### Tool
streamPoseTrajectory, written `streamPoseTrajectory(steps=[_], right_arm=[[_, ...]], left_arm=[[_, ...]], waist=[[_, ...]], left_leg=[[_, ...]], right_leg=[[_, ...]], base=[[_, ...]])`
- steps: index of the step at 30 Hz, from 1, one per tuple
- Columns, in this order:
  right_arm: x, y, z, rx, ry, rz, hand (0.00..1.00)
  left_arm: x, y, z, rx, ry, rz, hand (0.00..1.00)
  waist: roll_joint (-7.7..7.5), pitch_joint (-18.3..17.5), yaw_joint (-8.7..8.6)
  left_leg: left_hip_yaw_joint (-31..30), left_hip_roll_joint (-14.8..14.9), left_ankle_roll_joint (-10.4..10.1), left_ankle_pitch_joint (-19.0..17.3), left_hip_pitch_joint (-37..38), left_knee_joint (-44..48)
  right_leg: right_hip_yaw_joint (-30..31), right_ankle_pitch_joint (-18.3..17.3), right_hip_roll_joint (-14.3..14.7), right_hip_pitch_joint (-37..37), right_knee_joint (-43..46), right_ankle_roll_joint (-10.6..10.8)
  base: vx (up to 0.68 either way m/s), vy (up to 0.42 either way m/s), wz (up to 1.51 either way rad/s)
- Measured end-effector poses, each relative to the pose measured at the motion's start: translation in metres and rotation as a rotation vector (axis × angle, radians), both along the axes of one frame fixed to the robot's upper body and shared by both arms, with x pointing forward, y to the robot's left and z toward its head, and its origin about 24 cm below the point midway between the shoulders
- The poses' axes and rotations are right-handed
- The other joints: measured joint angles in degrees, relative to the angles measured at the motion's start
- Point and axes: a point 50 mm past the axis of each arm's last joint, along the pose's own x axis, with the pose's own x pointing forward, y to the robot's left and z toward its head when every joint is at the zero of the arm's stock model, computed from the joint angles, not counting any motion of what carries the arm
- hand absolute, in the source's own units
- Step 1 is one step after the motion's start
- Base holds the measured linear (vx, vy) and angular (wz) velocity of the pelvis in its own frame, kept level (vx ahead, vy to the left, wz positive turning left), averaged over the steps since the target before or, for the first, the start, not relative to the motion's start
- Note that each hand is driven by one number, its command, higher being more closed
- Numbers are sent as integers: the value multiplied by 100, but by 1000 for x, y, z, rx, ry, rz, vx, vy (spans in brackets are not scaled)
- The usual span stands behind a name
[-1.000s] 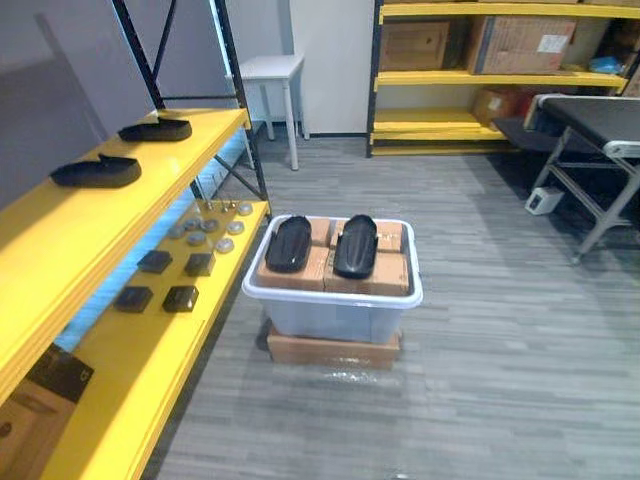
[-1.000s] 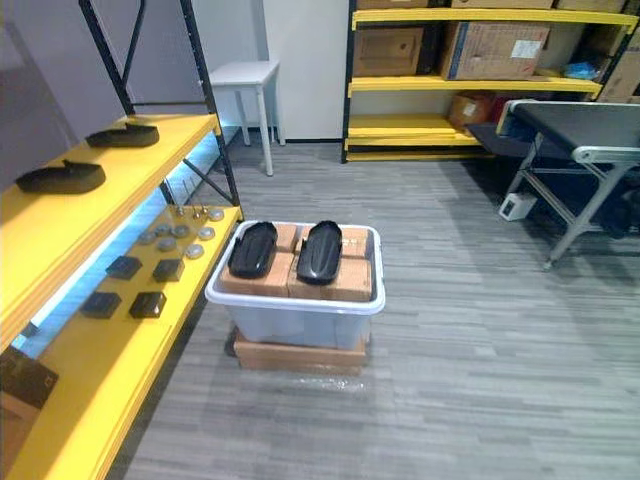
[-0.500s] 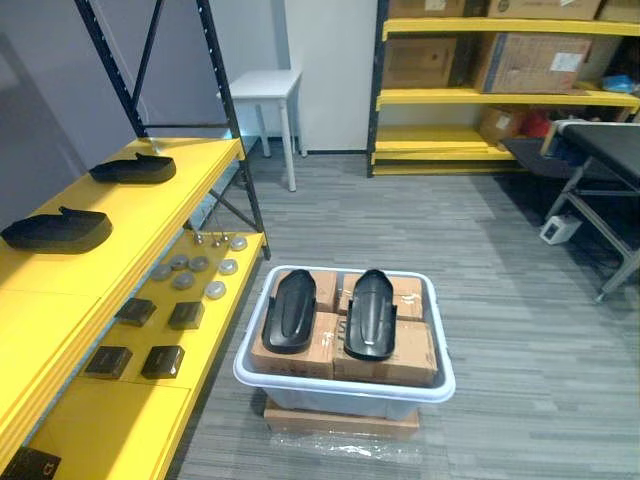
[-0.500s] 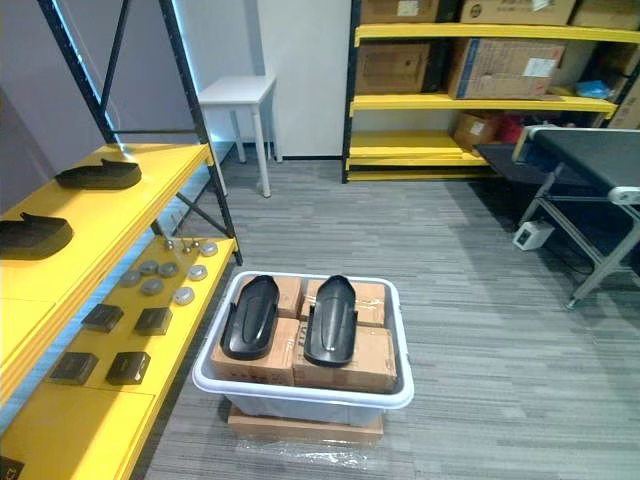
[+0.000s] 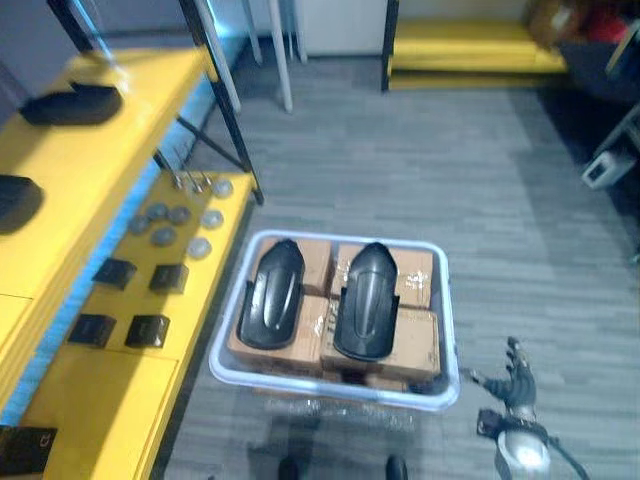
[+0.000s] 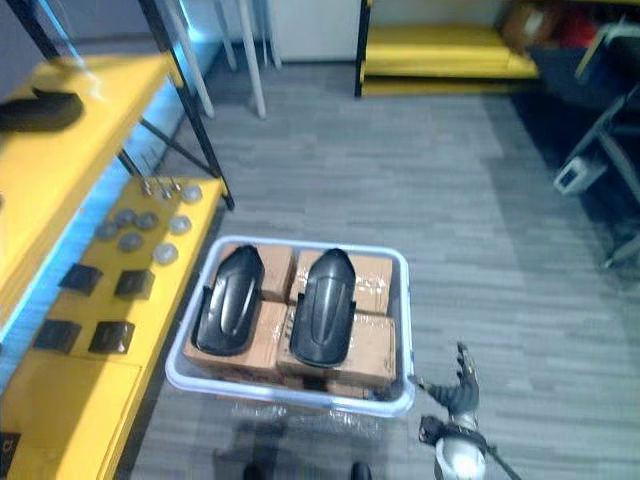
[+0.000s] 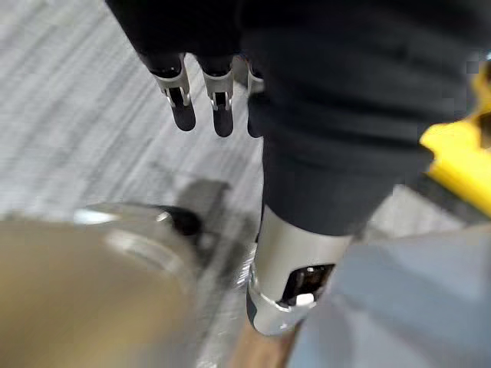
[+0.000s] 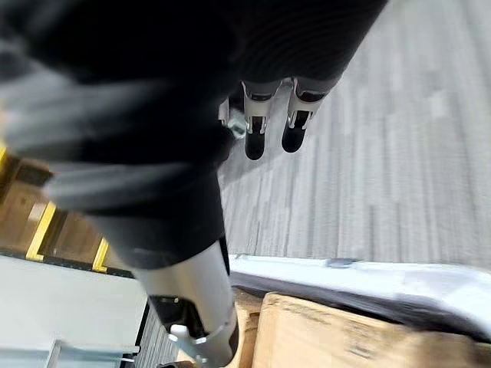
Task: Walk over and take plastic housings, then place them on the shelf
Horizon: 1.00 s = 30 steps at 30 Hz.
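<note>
White tub (image 5: 447, 320) holds cardboard boxes (image 5: 415, 345) topped by two black housings (image 5: 268, 297) (image 5: 364, 300) side by side, long axes near-to-far, tapered ends away; right hand (image 5: 517, 378) beside tub, fingers spread; left hand (image 7: 176, 88) fingers straight.

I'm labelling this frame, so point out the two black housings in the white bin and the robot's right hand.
Left housing (image 5: 268, 297): left eye view, middle of its curved shell.
Right housing (image 5: 365, 300): left eye view, middle of its curved shell.
Right hand (image 5: 518, 382): left eye view, on its palm.
</note>
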Motion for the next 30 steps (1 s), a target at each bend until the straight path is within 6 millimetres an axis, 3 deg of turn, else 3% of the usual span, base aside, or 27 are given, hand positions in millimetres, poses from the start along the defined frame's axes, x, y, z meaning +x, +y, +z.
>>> streamPoseTrajectory(steps=[3,7,16,25,26,30], right_arm=[[30,8,28,-32,-93,-2,0],[56,12,49,-38,-140,-22,0],[74,-1,72,-74,-187,-84,0],[95,-21,86,-154,-108,-67,0],[98,-25,89,-180,-90,-58,100],[105,-39,107,-247,-85,-57,100]], left_arm=[[20,-8,7,16,-48,-43,0],[33,-12,12,39,-76,-74,0],[44,-11,16,69,-80,-106,0],[59,-16,21,75,-102,-140,0],[62,-17,22,74,-111,-141,0],[74,-18,28,66,-139,-137,0]], waist=[[82,284,143],[176,484,286],[227,609,379],[326,678,399],[326,678,400],[333,683,399]], left_leg=[[-85,-85,4,2,-227,107],[-229,-184,8,-1,-445,199],[-313,-274,79,-45,-772,335],[-459,-274,109,-66,-1244,677],[-480,-272,123,-79,-1322,771],[-543,-264,187,-138,-1663,1044]], right_leg=[[-39,138,-76,-50,-190,65],[-130,195,-193,-90,-308,106],[-114,226,-256,-328,-290,121],[-130,227,-239,-695,-63,120],[-133,227,-236,-728,-40,121],[-119,229,-220,-1012,143,124]], base=[[13,64,13],[-1,74,20],[-9,23,3],[-80,0,4],[-120,8,4],[-157,9,0]])
